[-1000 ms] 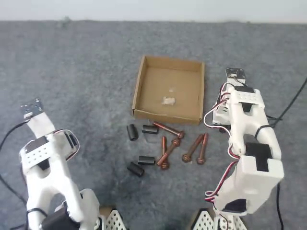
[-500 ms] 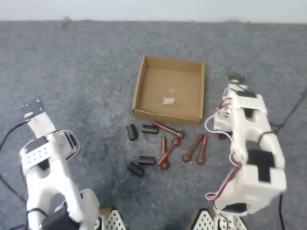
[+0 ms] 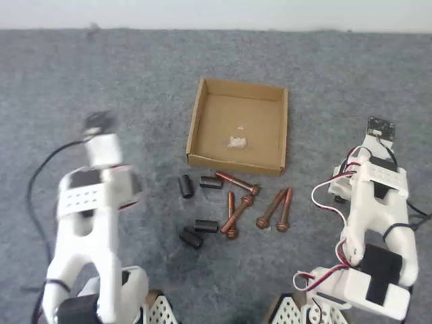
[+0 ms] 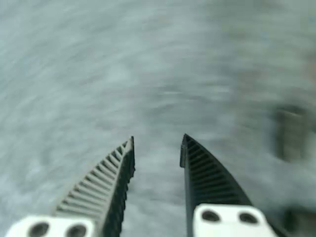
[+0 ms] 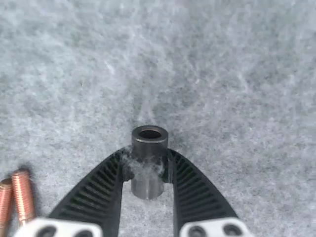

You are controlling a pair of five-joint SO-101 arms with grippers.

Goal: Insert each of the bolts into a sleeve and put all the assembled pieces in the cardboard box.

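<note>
**High view:** the box [image 3: 236, 125], mid-table, holds no assembled piece. Five bolts [image 3: 235, 181] and four sleeves [image 3: 185, 186] lie loose just off its near side, none joined.

**Left wrist view:** my left end effector [image 4: 158, 139] is partly spread and empty above the table [image 4: 98, 59].

**Right wrist view:** my right end effector [image 5: 148, 155] clamps one upright sleeve [image 5: 149, 143], bore up. I judge that every insertion is yet to be done.

I seem to be at a small robotics lab bench. A grey felt-like mat [image 3: 135, 67] spreads all round the cardboard box [image 3: 233, 164], a bare white wall [image 3: 216, 13] runs beyond the box, and on its near side stand my two white plastic arms [image 3: 374, 216], their servo wires [image 3: 324, 191] hanging exposed.
</note>
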